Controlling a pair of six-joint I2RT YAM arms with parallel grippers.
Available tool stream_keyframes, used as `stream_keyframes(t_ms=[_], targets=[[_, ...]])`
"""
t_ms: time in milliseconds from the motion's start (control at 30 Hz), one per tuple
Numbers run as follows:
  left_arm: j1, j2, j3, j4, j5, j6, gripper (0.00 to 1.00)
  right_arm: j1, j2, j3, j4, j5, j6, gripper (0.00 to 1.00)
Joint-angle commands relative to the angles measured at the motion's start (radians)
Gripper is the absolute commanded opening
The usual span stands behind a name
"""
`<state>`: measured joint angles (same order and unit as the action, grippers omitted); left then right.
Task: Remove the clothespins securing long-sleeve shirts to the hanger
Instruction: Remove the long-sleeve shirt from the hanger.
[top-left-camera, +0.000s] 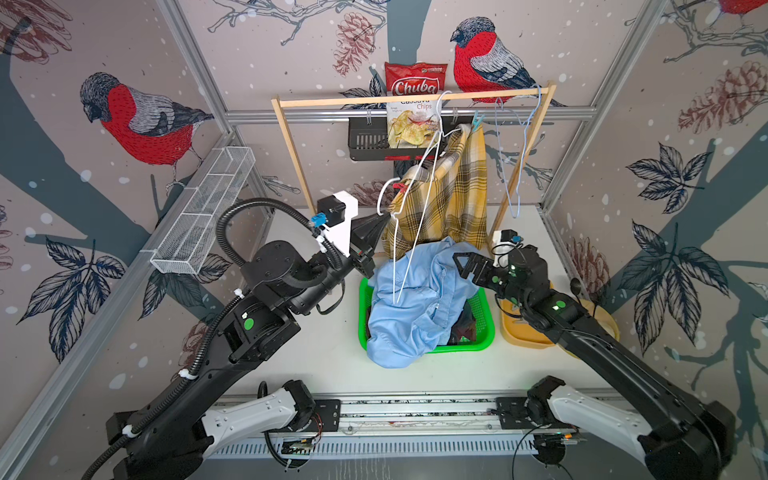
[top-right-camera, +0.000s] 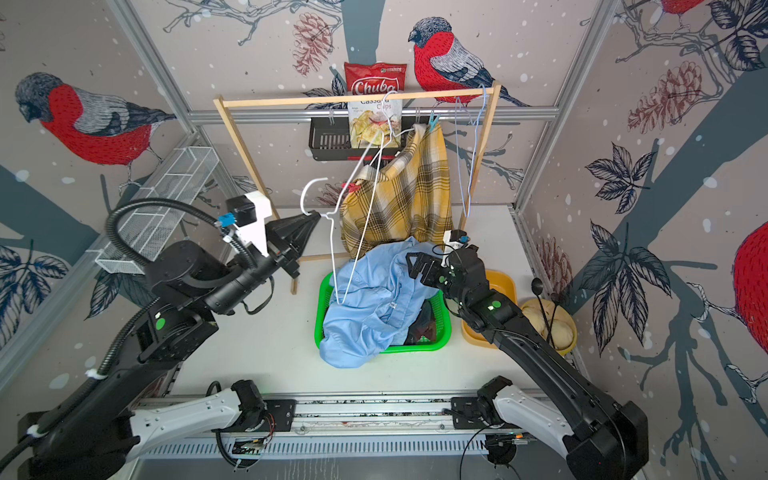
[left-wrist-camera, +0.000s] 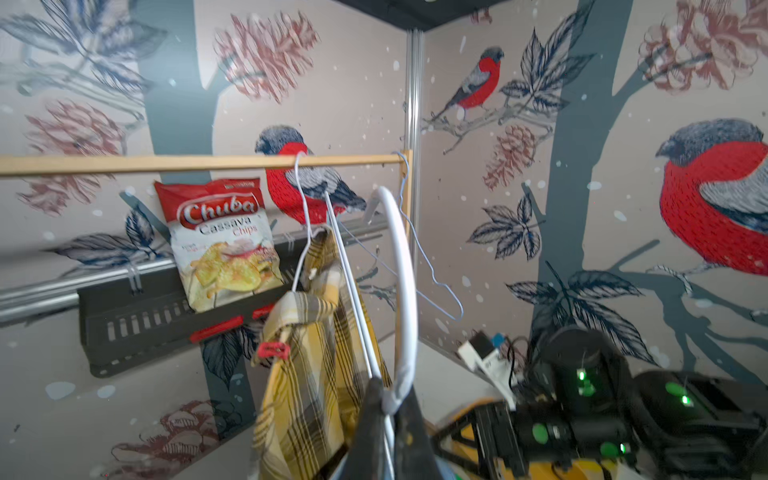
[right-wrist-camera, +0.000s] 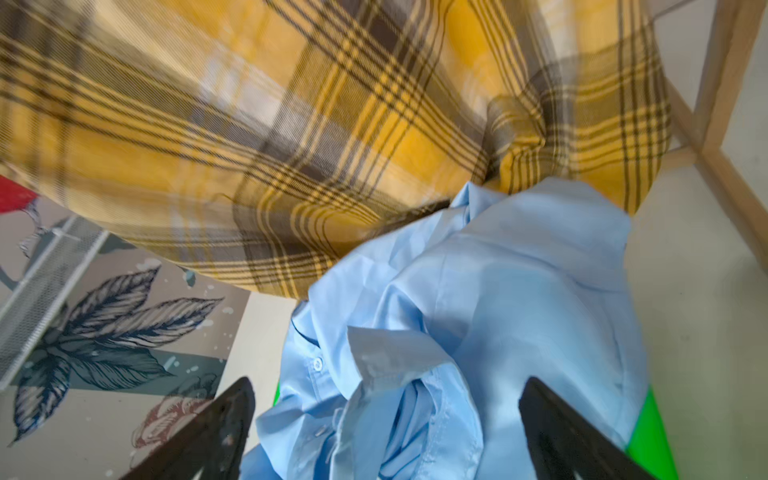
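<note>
Over the middle of the desk (top-left-camera: 324, 365), your right tool (top-left-camera: 467, 266) hangs with its jaws wide apart and nothing in them, just above the light blue shirt (top-left-camera: 415, 307). That shirt lies in a heap in the green basket (top-left-camera: 362, 316) and spills over the basket's front edge. A dark plaid shirt (top-left-camera: 461, 326) peeks out from under it on the basket's right side.

Your left tool (top-left-camera: 388, 214) is squeezed tight on the neck of a white hanger (top-left-camera: 380, 195), up in the air behind the basket's back left corner. You cannot tell if the hanger's low corner touches the blue shirt.

The yellow plaid shirt (top-left-camera: 449, 199) hangs from the wooden rail (top-left-camera: 353, 101) near the desk's back edge. A red clothespin (top-left-camera: 400, 188) pinches its shoulder beside your left tool. A light blue clothespin (top-left-camera: 478, 120) pinches the shoulder up by the rail.

The front and left of the desk are bare. By the right edge, a yellow tub (top-left-camera: 519, 334) sits just beside the basket, under your right arm, so room is tight there.
</note>
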<state>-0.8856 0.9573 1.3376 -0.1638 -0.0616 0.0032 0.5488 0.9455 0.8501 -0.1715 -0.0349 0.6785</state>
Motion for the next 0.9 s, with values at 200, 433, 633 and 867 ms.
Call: stream_keyframes(t_ms=[200,433,633,867], targets=[[0.002,0.072,-0.111,-0.135,0.173,-0.050,0.00,-0.168,-0.075,0.151,-0.062,-0.215,0.030,1.00],[-0.001,0.158,-0.140,-0.034,0.221,-0.067,0.00,-0.079,-0.036,0.071,0.101,-0.317,0.162,0.88],[-0.001,0.191,-0.140,-0.001,0.259,-0.068,0.00,0.004,0.022,0.020,0.227,-0.330,0.233,0.86],[-0.002,0.184,-0.169,0.029,0.278,-0.090,0.00,0.028,0.128,0.040,0.334,-0.388,0.283,0.72]])
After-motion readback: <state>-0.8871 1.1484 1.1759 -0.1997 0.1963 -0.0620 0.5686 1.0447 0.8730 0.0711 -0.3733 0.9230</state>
